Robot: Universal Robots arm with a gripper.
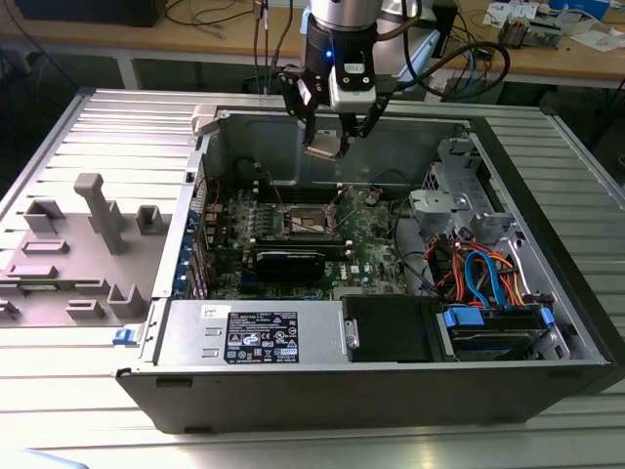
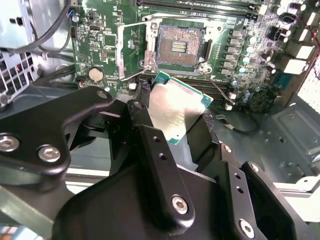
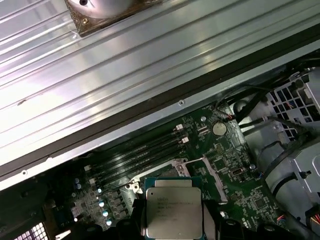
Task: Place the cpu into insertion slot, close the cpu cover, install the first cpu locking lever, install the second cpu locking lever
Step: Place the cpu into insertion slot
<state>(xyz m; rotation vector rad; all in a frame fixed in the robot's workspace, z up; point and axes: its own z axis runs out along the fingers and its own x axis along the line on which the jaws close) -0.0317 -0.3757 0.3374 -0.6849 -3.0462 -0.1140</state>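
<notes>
My gripper [image 1: 325, 145] hangs high over the open computer case, shut on the cpu [image 2: 175, 107], a flat square chip with a silver top and green edge. The black fingers [image 2: 144, 112] clamp it on two opposite sides. In the first wrist view the cpu [image 3: 173, 207] shows its printed metal top. Below it on the green motherboard lies the insertion slot [image 2: 179, 46], its brownish contact field bare; in the exterior view the insertion slot [image 1: 311, 223] sits mid-board. The silvery cpu cover [image 2: 134, 50] appears swung open beside the slot. A thin wire lever [image 2: 216, 86] sticks out free.
The case's rear metal wall [image 1: 391, 147] rises just behind the gripper. A black card [image 1: 293, 262] and memory slots [image 2: 200, 4] flank the slot. Drive cage and coloured cables [image 1: 479, 274] fill the exterior view's right. A grey fixture block [image 1: 93, 244] stands outside at the exterior view's left.
</notes>
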